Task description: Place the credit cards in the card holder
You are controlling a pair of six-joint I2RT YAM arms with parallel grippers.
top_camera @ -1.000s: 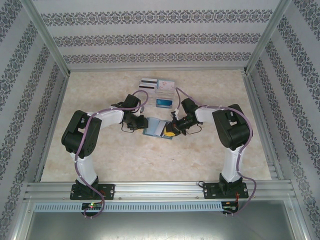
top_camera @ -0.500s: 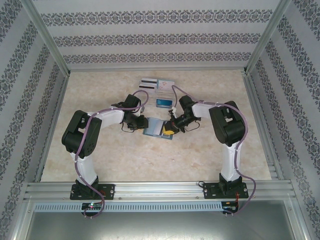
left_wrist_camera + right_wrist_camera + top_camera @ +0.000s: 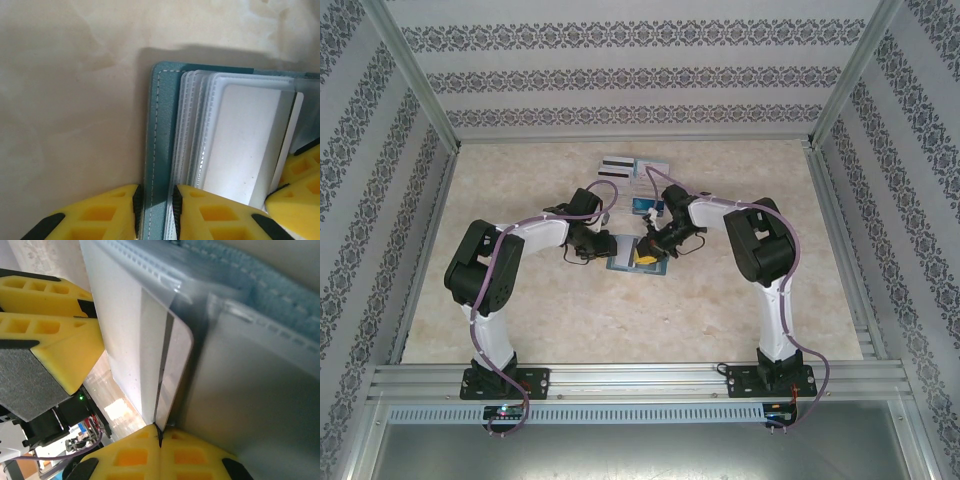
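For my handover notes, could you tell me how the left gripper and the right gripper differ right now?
The left gripper clamps the teal cover of the card holder; the right gripper is shut on the edge of a white card. The left gripper's jaws stand slightly apart around the cover; the right gripper's nearly meet. Both are yellow-fingered.

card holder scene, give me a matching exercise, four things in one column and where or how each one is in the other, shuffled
Things
1 left claw
2 right claw
3 white card
4 striped cards

States
a lying flat at the far side of the table
b clamped on the card holder by its teal cover
c shut on the white card's edge
d partly inside a clear sleeve

Pairs: 1-b, 2-c, 3-d, 4-a
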